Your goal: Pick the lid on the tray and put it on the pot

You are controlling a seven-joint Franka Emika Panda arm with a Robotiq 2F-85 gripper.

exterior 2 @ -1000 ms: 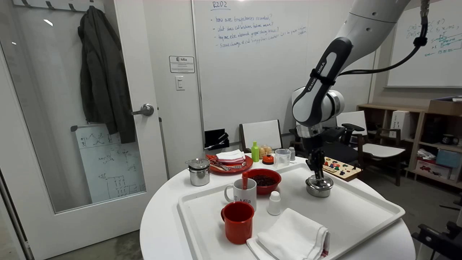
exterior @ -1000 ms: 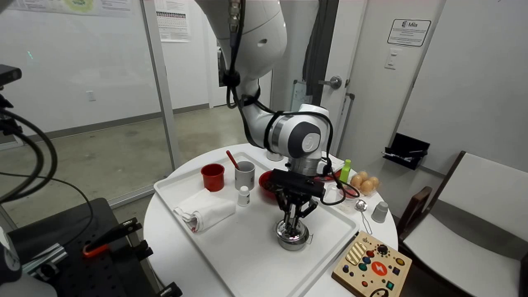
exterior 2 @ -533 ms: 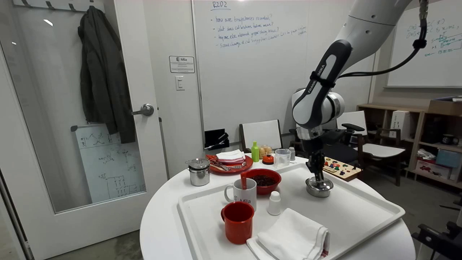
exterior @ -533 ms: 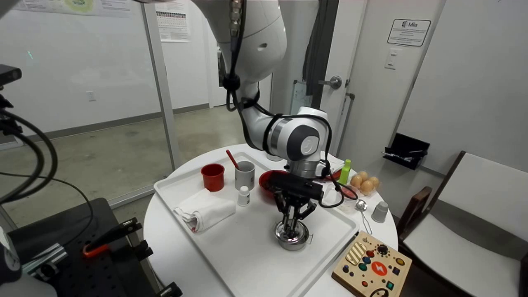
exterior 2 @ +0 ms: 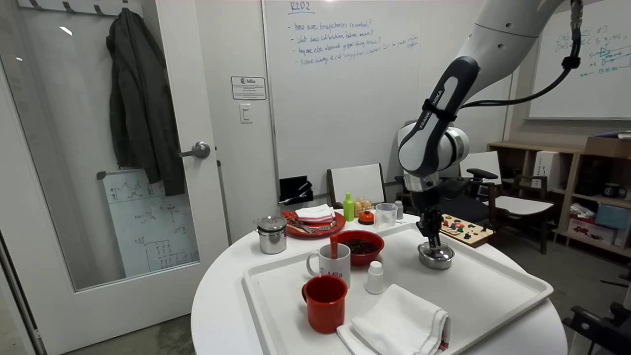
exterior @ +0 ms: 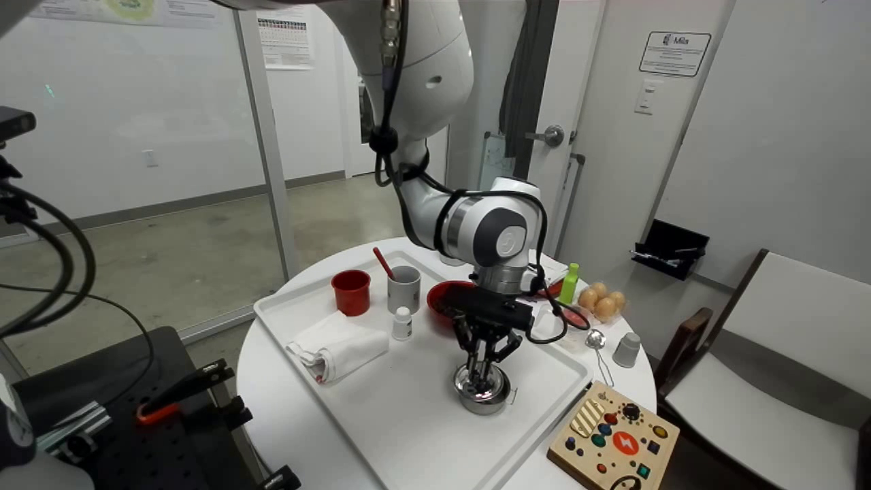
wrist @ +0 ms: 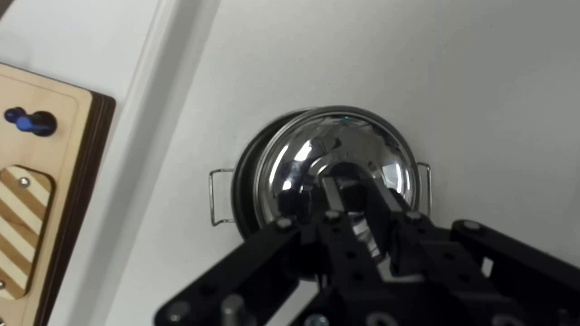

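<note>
Pincer [wrist: 354,190] is pinched in to a skinny gap, with the lid [wrist: 312,158] gripped at its middle, knob hidden from view. Lid's held over the pot [exterior 2: 436,263] on the tray [exterior: 415,422], off-centre, so a dark sliver is left uncovered toward the table [exterior: 282,408] edge where the board [exterior: 616,435] is parked. Red bowl [exterior: 441,321] is part-blocked by the pincer's body in an exterior view; red mug [exterior: 352,295], white mug [exterior: 404,292] and napkin [exterior: 347,347] are set nearer the opposite edge.

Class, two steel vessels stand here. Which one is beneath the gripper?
The low pot on the tray, with the lid over it and the gripper above. The taller steel cup stands off the tray, on the table.
</note>
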